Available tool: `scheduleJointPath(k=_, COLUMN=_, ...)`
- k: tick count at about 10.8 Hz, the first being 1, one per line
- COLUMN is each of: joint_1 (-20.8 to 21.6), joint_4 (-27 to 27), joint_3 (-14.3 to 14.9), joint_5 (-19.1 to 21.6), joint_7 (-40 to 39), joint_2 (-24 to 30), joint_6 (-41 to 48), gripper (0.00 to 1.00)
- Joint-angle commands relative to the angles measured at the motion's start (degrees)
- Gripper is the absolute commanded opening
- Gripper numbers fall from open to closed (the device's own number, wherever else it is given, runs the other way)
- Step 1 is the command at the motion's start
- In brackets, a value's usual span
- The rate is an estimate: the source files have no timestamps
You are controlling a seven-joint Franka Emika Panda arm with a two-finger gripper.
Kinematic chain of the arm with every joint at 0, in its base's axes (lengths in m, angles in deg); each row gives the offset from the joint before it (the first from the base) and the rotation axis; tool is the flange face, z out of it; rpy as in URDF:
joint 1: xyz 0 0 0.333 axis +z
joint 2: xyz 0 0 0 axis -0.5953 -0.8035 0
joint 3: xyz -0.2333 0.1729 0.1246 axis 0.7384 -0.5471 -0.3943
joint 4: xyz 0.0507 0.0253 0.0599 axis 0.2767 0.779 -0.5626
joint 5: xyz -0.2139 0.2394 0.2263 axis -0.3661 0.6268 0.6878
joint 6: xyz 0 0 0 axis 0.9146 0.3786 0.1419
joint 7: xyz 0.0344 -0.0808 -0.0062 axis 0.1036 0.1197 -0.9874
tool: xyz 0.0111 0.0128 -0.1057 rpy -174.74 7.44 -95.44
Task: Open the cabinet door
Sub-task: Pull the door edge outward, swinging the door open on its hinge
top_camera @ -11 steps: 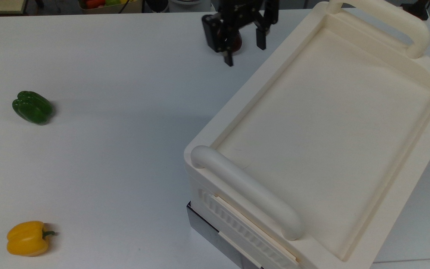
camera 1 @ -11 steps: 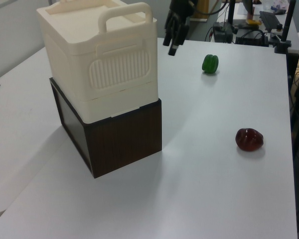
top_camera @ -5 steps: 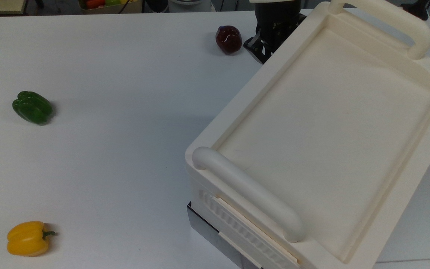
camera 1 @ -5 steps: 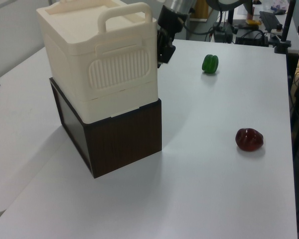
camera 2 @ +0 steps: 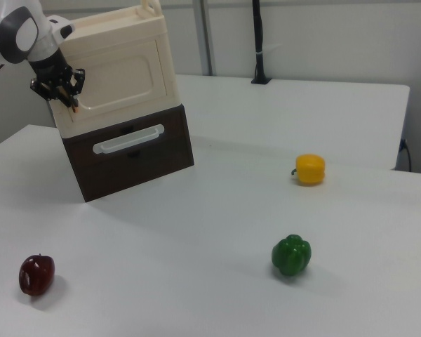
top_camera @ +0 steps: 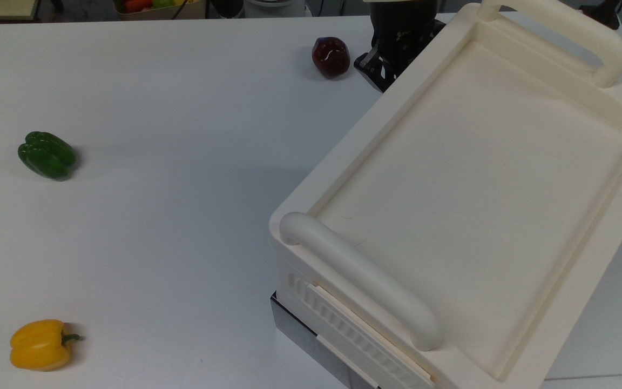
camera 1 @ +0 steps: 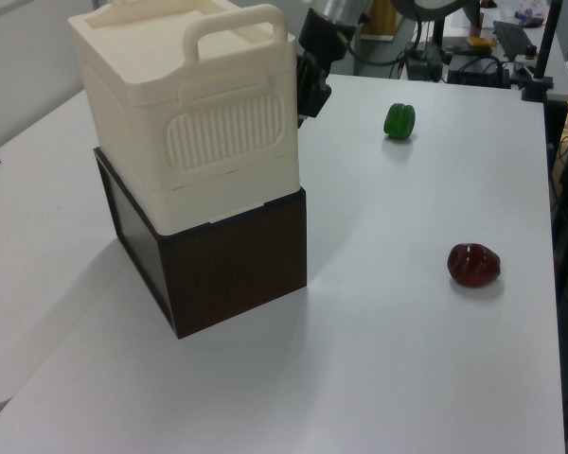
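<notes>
gripping cabinet door (camera 2: 123, 74) handle (camera 2: 75, 109) — hand (camera 2: 59, 95)

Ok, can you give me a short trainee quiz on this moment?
1. True or false: in the right view, the gripper is at the left end of the cabinet door.
2. In the top view, which lies nearest the gripper? A green pepper, B yellow pepper, C dark red apple.
3. Fill in: the cream cabinet stands on a dark ____ box.
Key: 1 true; 2 C; 3 brown.
</notes>
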Motion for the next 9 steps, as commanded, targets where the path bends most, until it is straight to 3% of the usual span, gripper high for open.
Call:
scheduleJointPath(k=1, joint_1=1.12, joint_4=0.25, joint_3=0.04, joint_5=-1.21, joint_7=-0.96, joint_2=1.50, joint_6=-0.61, gripper=0.00)
scheduleJointPath(k=9, joint_1=-5.10, joint_4=5.44, joint_3=0.82, joint_5=-0.42, joint_7=-7.73, joint_2=7.57, joint_6=10.12, gripper=0.00)
